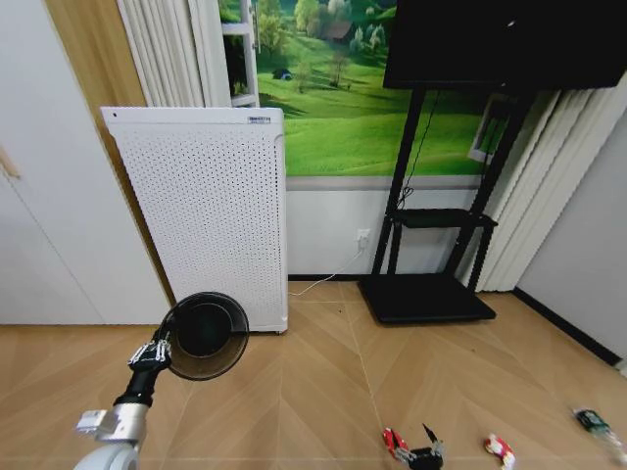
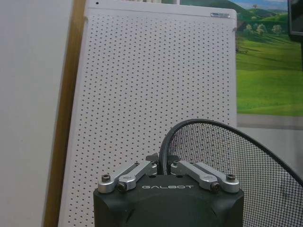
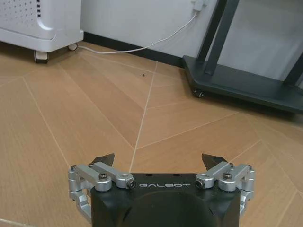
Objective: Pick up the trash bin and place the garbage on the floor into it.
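Head view: left gripper [image 1: 160, 351] clamped on the near rim of the trash bin [image 1: 208, 336], black wire mesh, held tipped so its mouth faces the camera, raised off the floor [image 1: 294, 392]. Bin sits in front of the lower corner of the tall white perforated appliance [image 1: 211, 215]. Left wrist view confirms it: left gripper [image 2: 164, 166] jaws closed on the bin rim [image 2: 227, 156], mesh curving away past the jaws, appliance panel [image 2: 156, 80] right behind.

Right gripper [image 1: 424, 446] low at the bottom edge of the head view, close above the floor, just beside a red-and-white wrapper [image 1: 395, 443]. Second red-and-white wrapper [image 1: 501, 449] lies a bit farther to the robot's right. Clear bottle with green label [image 1: 596, 423] lies on the floor farther right again, near the frame edge. All three pieces on the parquet, well apart from the bin.

Right wrist view: right gripper [image 3: 158, 161] jaws wide open, nothing between them, bare herringbone floor [image 3: 142, 118] ahead. Black TV stand base [image 3: 246, 82] and appliance wheels [image 3: 41, 56] at the wall, white cable [image 3: 142, 45] running along the floor between them.
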